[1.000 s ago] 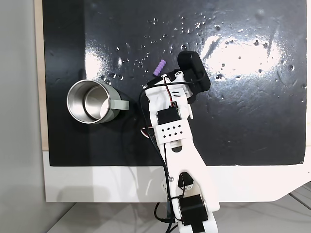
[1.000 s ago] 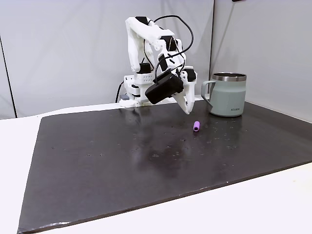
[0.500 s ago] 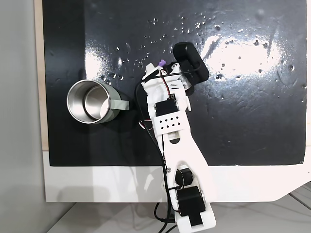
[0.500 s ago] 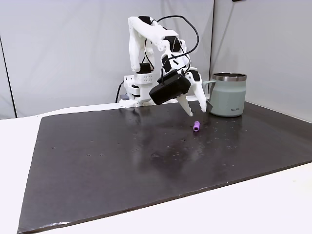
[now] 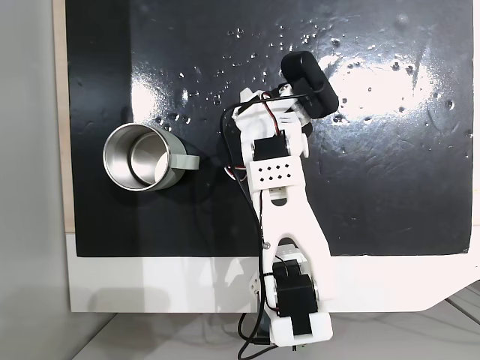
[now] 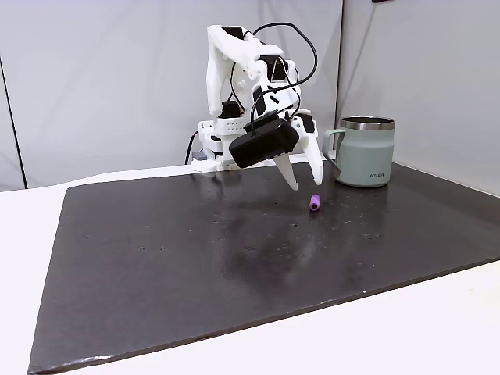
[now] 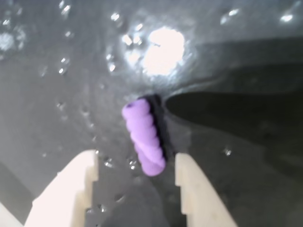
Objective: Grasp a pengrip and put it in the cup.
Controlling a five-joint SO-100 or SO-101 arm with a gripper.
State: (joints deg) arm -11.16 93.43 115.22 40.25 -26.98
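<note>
The pengrip (image 7: 143, 137) lies flat on the black mat (image 6: 195, 266), and in the wrist view it sits just ahead of the gap between the two white fingertips (image 7: 189, 170), slightly nearer the right-hand one, with its near end about level with the tips. Its long axis runs roughly along the direction the fingers point, tilted a little so the far end leans left in the wrist view. In a fixed view from the side, the pengrip (image 6: 315, 202) rests on the mat near the cup (image 6: 366, 151), on the handle side of the cup, and below the gripper (image 6: 305, 173). The jaws stand spread, wider than the pengrip's thickness, and they hold nothing; the fingertips seem to hang above the mat rather than touch it, though the blur in the wrist view leaves that uncertain. From above, the cup (image 5: 139, 157) stands well left of the gripper.
</note>
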